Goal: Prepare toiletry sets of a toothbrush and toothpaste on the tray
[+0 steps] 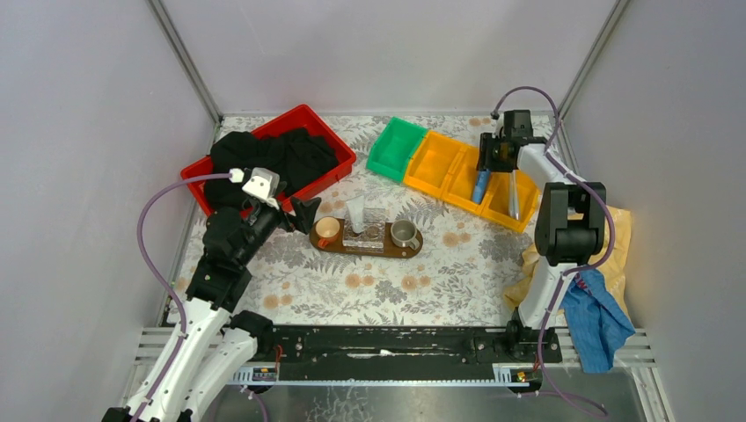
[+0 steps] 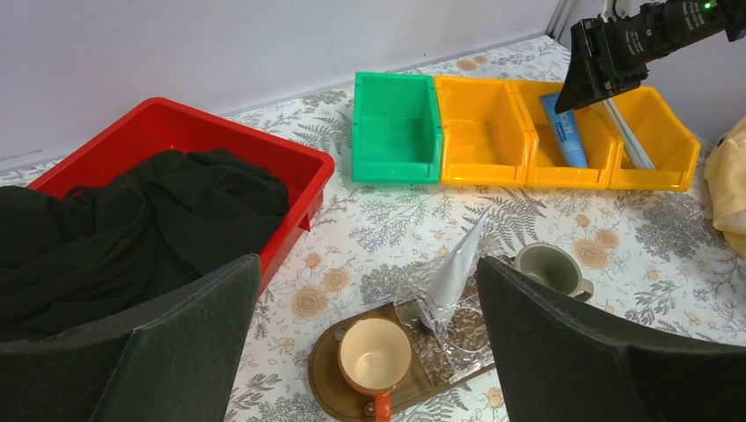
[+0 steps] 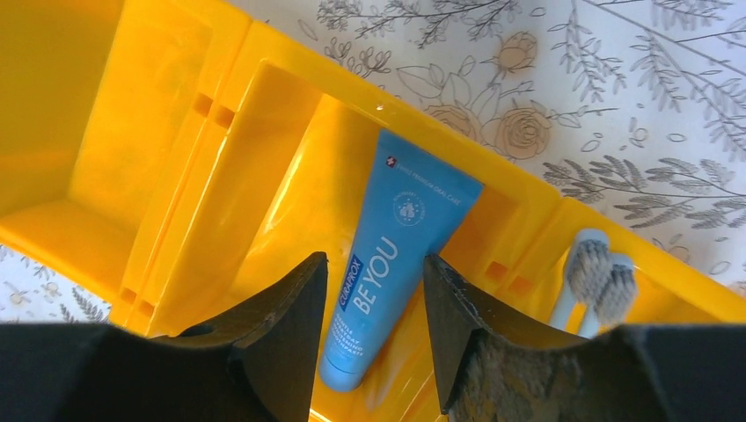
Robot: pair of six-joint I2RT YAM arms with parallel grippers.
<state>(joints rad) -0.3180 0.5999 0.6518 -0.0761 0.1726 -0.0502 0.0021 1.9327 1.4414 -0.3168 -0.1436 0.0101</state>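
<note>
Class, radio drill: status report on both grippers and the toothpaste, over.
Left gripper open, near tray. Right gripper open, straddling blue toothpaste in yellow bin. Nothing blocking.

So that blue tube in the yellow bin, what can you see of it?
The blue tube is flat, soft-looking plastic, light blue with white lettering reading BE YOU, wider at one crimped end. It lies lengthwise in the middle yellow bin. The right gripper straddles its narrow half, jaws open, not clearly touching it.
</note>
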